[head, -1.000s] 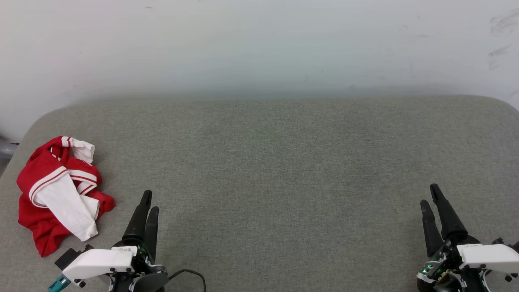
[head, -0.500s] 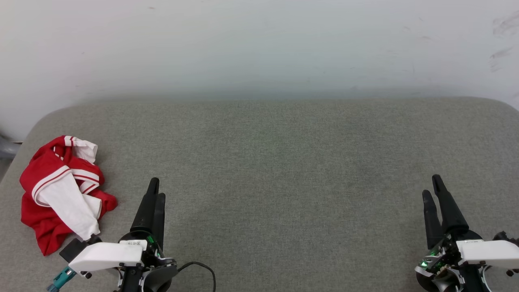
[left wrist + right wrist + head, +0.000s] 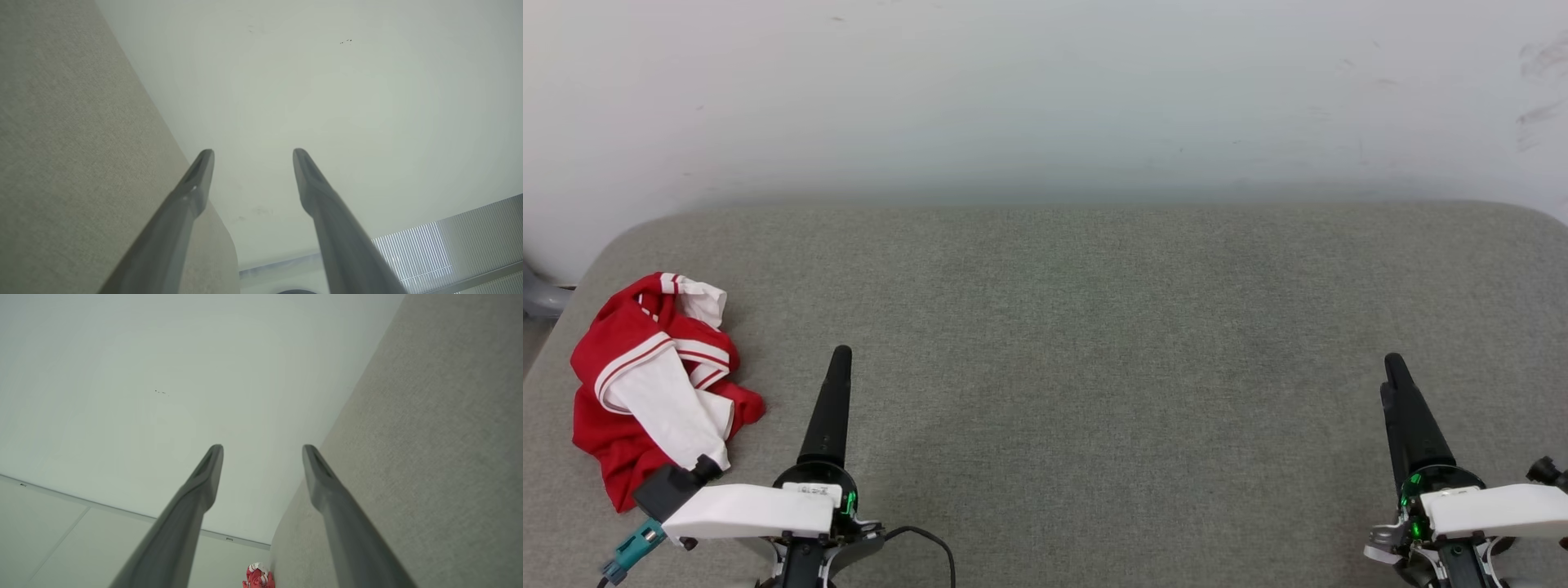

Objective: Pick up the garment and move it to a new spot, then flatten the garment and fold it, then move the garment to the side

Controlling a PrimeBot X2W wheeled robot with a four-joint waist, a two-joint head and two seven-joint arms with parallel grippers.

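Lower left of the head view: the garment [image 3: 654,367] lies in a crumpled heap, red cloth bunched around a white sleeve [image 3: 666,408] with red-and-white striped trim, near the left edge of the grey fabric worktop [image 3: 1094,343].
Garment in the right wrist view: a small red-and-white lump at the bottom middle of the frame, at the far end of the worktop. No lettering can be made out; it is probably folded inside.
Left hand [image 3: 840,355]: lower left of the head view, just right of the garment and apart from it, fingers [image 3: 832,408] pointing up the frame. It is edge-on there, but the left wrist view shows the two fingers spread wide with nothing between them and the pale wall [image 3: 327,81] beyond.
Right hand [image 3: 1393,363]: lower right of the head view, well apart from the garment. It is released too, its fingers parted and holding nothing in the right wrist view.
Worktop middle: open grey cloth between the two hands, a fair new spot for laying the garment out.
Step in hand: the first one, the pick-up. Nothing is grasped and the garment is not yet flattened.
Next move calls for: the left hand, being nearest, to swing toward the left of the frame, tip down onto the heap and pinch a top fold, likely the white sleeve or the red bunch beside it. It would then carry the garment toward the middle.
Watch for: a pinch that takes one loose layer, so the rest drags. The heap lies close to the worktop's left edge and could slide off.
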